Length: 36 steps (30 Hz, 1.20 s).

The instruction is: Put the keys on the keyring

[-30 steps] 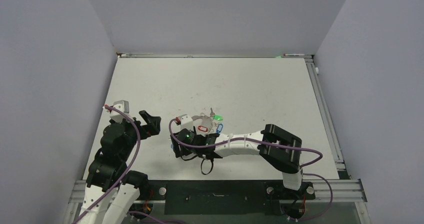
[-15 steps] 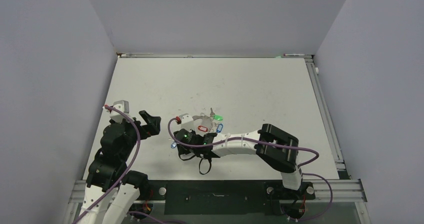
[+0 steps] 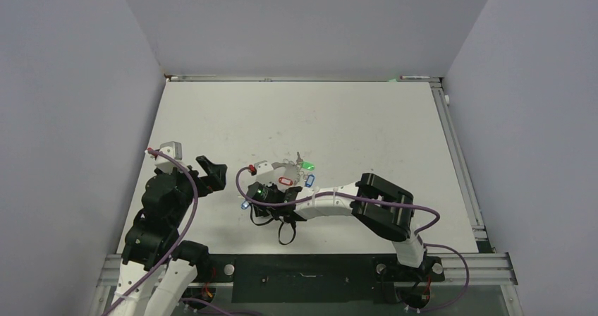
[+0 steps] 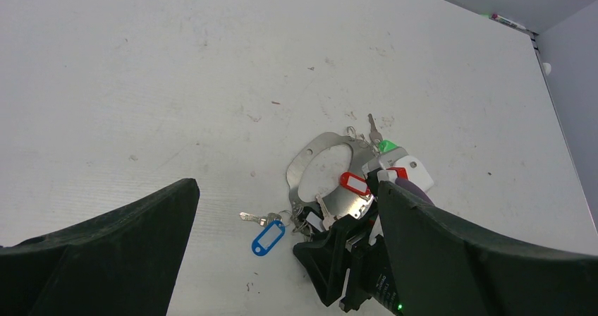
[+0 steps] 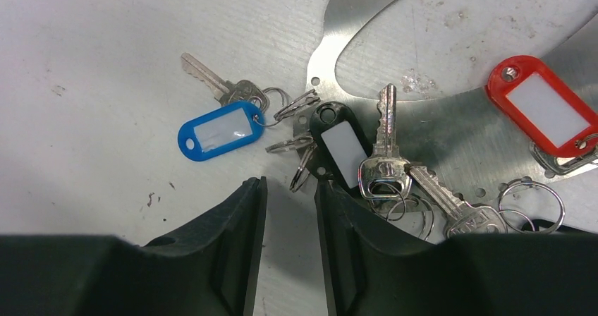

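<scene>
The keyring (image 4: 310, 161) is a wide flat silvery D-shaped loop lying on the white table; it also shows in the right wrist view (image 5: 437, 129). Keys lie at its near-left edge: a blue-tagged key (image 5: 218, 129), a black-tagged key (image 5: 337, 143), two bare silver keys (image 5: 384, 157) and a red tag (image 5: 539, 108) resting on the loop. A green tag (image 4: 386, 145) lies at its far side. My right gripper (image 5: 290, 196) is narrowly open and empty, its right fingertip touching the black tag's small ring. My left gripper (image 4: 288, 189) is wide open, left of the keys (image 3: 210, 171).
The right arm (image 3: 338, 199) stretches low across the table from the right, trailing a purple cable (image 3: 240, 178). Metal rails run along the near edge and right edge (image 3: 458, 161). Grey walls close in three sides.
The right arm has slid a little to the left, bringing its gripper slightly closer to the key pile. The left arm and the keys have not moved.
</scene>
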Each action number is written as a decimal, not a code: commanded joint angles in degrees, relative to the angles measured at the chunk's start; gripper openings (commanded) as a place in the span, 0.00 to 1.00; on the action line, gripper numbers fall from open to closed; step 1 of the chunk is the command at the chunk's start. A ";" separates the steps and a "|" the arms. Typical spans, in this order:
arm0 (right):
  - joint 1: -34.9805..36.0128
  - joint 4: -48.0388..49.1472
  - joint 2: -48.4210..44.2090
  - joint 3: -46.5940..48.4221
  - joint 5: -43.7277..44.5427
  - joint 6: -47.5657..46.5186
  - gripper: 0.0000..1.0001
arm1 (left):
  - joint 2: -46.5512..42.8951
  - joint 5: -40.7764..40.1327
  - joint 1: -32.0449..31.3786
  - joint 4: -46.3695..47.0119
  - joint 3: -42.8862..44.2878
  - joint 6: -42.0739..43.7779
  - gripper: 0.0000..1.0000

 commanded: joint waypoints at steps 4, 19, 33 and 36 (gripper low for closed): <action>-0.83 -0.62 -0.48 2.23 3.12 -0.40 0.33 | 0.07 0.32 0.37 1.92 0.75 0.37 0.96; -1.21 -1.59 0.36 4.60 4.02 -1.42 0.27 | -0.02 0.40 0.37 1.96 0.75 0.39 0.96; -1.28 -3.11 1.79 5.44 3.76 -0.82 0.15 | -0.14 0.41 0.30 1.98 0.74 0.35 0.96; -1.38 -3.56 2.22 5.76 4.01 -0.82 0.15 | -0.15 0.40 0.36 2.00 0.75 0.35 0.96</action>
